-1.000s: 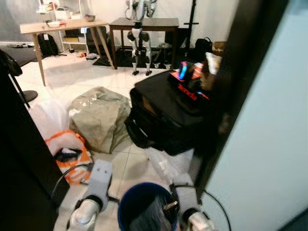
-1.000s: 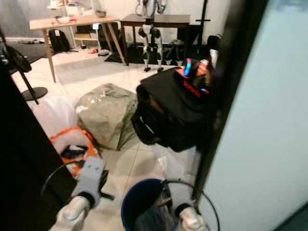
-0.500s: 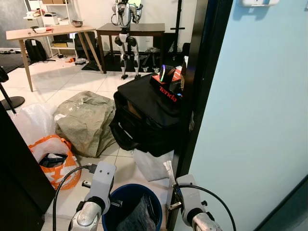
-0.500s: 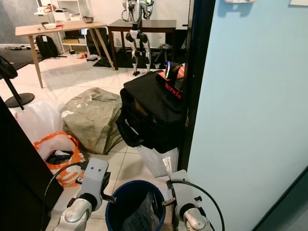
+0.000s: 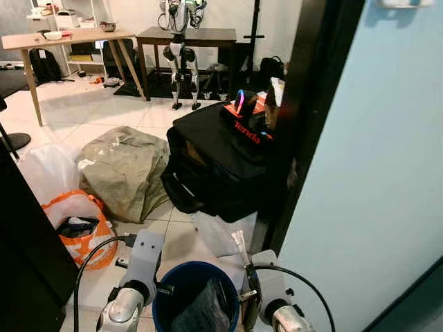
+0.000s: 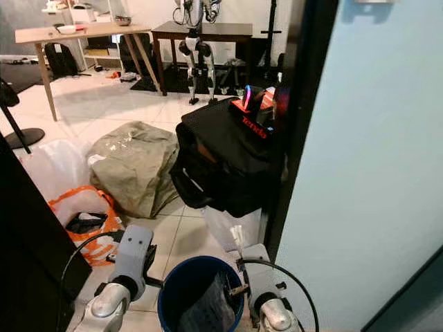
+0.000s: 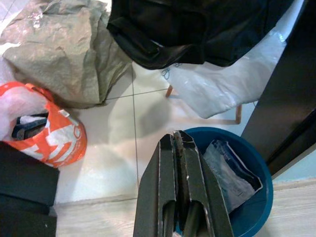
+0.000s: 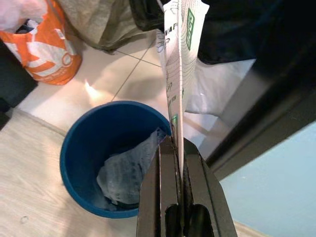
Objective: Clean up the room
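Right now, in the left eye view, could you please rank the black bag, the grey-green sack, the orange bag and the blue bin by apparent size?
1. black bag
2. grey-green sack
3. orange bag and blue bin: alike; the bin is nearer and cut off.

A blue bin [image 5: 181,287] sits at 6 o'clock, its mouth open between both arms. At 12 o'clock a black bag [image 5: 218,162] blocks the way, with a clear plastic bag [image 5: 218,234] just before it. The dark door frame [image 5: 304,117] walls off 3 o'clock. At 10 o'clock lie a grey-green sack [image 5: 124,169] and an orange bag [image 5: 79,225]. Bare floor tiles [image 5: 176,238] between them and the bin leave a narrow gap; open floor [image 5: 90,114] lies beyond.
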Tool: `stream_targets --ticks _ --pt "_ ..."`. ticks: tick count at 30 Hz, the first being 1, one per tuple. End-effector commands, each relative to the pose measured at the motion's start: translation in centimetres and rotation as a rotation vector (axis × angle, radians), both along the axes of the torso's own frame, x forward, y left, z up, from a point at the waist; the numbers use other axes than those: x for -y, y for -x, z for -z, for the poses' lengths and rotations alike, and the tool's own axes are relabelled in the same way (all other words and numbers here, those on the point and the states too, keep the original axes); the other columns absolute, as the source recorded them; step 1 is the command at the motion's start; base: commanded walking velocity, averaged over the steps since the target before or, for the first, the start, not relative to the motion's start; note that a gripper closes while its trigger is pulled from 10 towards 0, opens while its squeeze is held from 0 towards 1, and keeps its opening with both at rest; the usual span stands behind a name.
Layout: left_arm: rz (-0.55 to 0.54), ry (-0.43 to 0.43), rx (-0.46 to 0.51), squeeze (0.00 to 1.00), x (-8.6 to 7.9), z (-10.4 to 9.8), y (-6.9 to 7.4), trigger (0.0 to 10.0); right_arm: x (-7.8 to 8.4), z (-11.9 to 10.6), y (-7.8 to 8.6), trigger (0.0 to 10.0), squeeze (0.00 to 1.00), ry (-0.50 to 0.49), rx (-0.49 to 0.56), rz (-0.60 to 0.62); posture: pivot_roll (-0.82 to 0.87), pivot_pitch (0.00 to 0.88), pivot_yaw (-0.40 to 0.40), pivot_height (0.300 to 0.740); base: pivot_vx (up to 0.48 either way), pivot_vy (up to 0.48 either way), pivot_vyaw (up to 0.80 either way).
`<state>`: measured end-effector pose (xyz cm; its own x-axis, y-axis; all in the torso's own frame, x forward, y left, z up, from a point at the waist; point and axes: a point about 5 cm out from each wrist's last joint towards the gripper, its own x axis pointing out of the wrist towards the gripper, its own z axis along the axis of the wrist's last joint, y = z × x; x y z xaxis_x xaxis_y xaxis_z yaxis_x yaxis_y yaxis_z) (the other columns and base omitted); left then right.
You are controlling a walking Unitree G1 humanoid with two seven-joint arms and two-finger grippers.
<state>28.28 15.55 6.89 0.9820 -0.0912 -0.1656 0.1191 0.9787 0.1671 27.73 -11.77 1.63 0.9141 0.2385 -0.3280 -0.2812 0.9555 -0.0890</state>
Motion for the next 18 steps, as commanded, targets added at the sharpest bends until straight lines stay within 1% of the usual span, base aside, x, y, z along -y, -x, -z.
stream_targets --ticks 1,6,16,18 --pt "-0.005 -0.009 -0.019 0.0 -0.45 0.42 0.22 10.0 0.42 0.56 0.26 10.0 0.0 -0.012 -0.032 0.031 0.07 0.081 -0.021 0.74 0.0 0.0 0.0" --pt "-0.001 -0.009 -0.023 0.0 -0.29 0.44 -0.07 10.0 0.65 0.58 0.22 10.0 0.0 -0.017 -0.038 0.042 0.07 0.083 -0.022 0.74 0.0 0.0 0.0" --pt "-0.011 -0.009 -0.039 0.0 -0.17 0.65 -0.1 10.0 0.77 0.51 0.1 10.0 0.0 -0.013 -0.036 0.039 0.07 0.085 -0.024 0.74 0.0 0.0 0.0" --pt "-0.011 -0.005 -0.045 0.0 -0.16 0.7 -0.11 10.0 0.76 0.46 0.07 10.0 0.0 -0.012 -0.034 0.039 0.07 0.086 -0.023 0.74 0.0 0.48 0.0"
